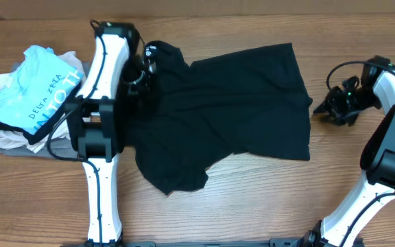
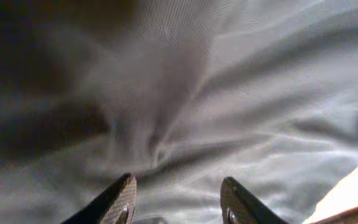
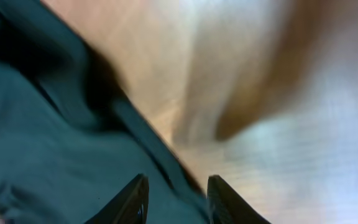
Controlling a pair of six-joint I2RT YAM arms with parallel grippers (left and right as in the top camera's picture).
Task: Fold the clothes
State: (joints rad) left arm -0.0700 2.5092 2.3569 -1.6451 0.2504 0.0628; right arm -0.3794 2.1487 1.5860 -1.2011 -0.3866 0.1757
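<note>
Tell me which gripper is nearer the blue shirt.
Left. The left gripper hangs over the black shirt at its collar end, the end beside the blue shirt. The right gripper is past the black shirt's opposite edge, much farther off.

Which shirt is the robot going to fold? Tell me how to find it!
Look down on the wooden table from above and go to its middle. The black shirt lies spread out there, bigger than anything else on the table. It is plain and dark, unlike the light-blue shirt with white letters, which sits on top of the pile at the left edge.
</note>
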